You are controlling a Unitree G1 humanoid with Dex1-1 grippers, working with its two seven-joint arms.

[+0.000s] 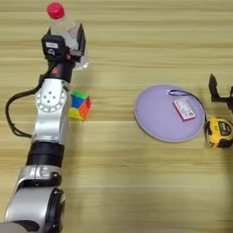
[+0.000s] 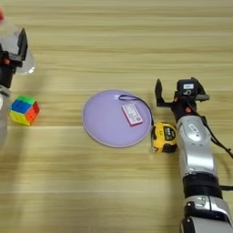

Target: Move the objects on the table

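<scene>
Five objects were spread on and above the table (image 1: 136, 191). At far left the bottle (image 1: 65, 27), clear with a red cap, was held up off the table between the fingers of the left gripper (image 1: 68, 43), which closed on its lower body. It looked light, thin-walled and smooth, so it would probably dent or slip under a hard squeeze; a grip low on the body seemed safest. Whether it held liquid could not be told. The cube (image 1: 79, 104) lay just beside the left arm, nearer the robot than the bottle; rigid and flat-faced, it would suit a grip across two opposite faces. The tape (image 2: 164, 136) lay against the right rim of the plate (image 2: 102, 125); it seemed dense and hard, best taken across its flat sides. On the plate sat a small red-edged card (image 2: 131, 113) with a dark cord. The right gripper (image 2: 170, 96) hovered beyond the tape, fingers spread and empty.
</scene>
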